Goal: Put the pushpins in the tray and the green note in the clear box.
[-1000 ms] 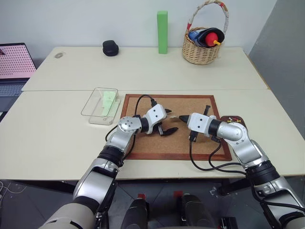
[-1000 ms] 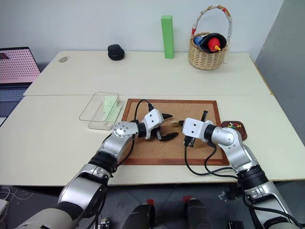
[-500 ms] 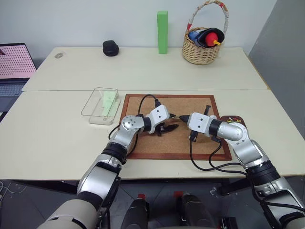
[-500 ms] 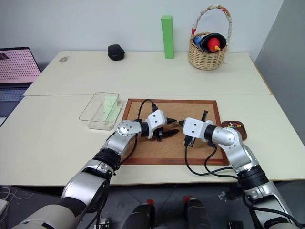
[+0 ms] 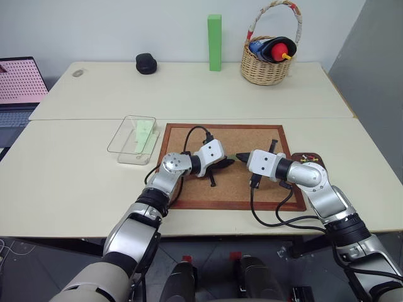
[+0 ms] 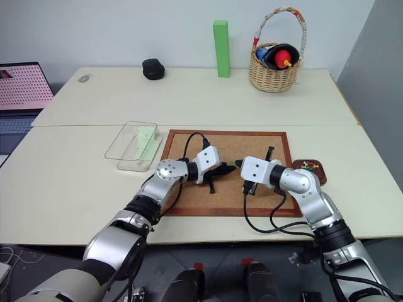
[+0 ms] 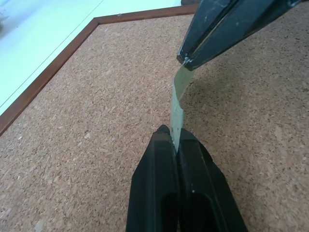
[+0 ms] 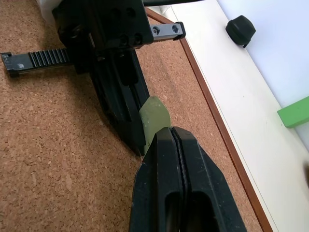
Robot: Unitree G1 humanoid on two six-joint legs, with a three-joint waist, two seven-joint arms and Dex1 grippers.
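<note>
The green note [image 7: 178, 99] is hanging in the air just above the corkboard [image 5: 252, 189], stretched between the two pincers near the middle of the board, and it is reading as a featherweight scrap of paper: thin but fairly stiff, bowing along its length in the left wrist view, yet holding its shape. I judge that it is going to tear or crease if the two arms pull apart while both are gripping, and that it is going to hold its shape once it is held by one edge, so a hold on a margin, well in from the corner, looks safest. The left pincer [image 7: 177, 143] is pressing its black fingers fully together on one end of the note, the paper entering edge-on between the tips. The right pincer [image 8: 170, 134] is likewise clamping shut on the opposite end, a rounded corner of the paper sticking out beside its tips. Neither pincer is touching the cork. The clear box [image 5: 129, 146] is sitting on the bench [image 5: 75, 182] just beside the board's left edge, with a pale green slip already lying inside it. The pushpins [image 6: 308, 165] are lying in the tray [image 6: 319, 176] just off the board's right edge.
</note>
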